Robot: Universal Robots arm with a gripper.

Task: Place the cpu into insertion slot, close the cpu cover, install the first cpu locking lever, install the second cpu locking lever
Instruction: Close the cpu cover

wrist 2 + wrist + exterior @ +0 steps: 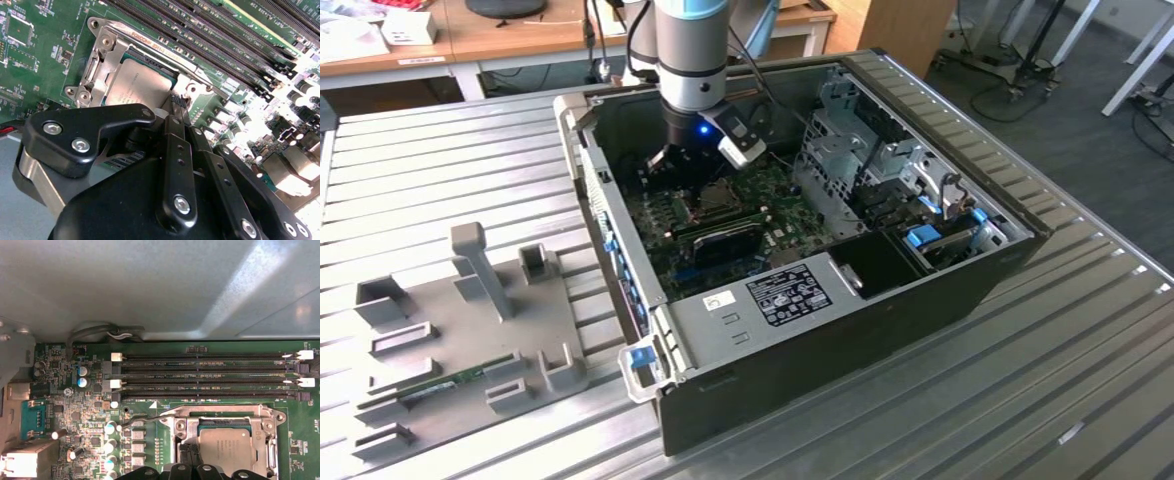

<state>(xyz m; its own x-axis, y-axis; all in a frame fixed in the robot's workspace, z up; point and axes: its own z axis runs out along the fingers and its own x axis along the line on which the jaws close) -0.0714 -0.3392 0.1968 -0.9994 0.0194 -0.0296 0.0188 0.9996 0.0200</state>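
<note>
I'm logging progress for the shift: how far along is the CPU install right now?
Done: the cpu sits in the insertion slot, and the cpu cover looks lowered over it. In hand: the tool is at the socket's edge. Left: a thin locking lever juts out beside the socket, apparently unlatched; the other's state I cannot tell.
</note>
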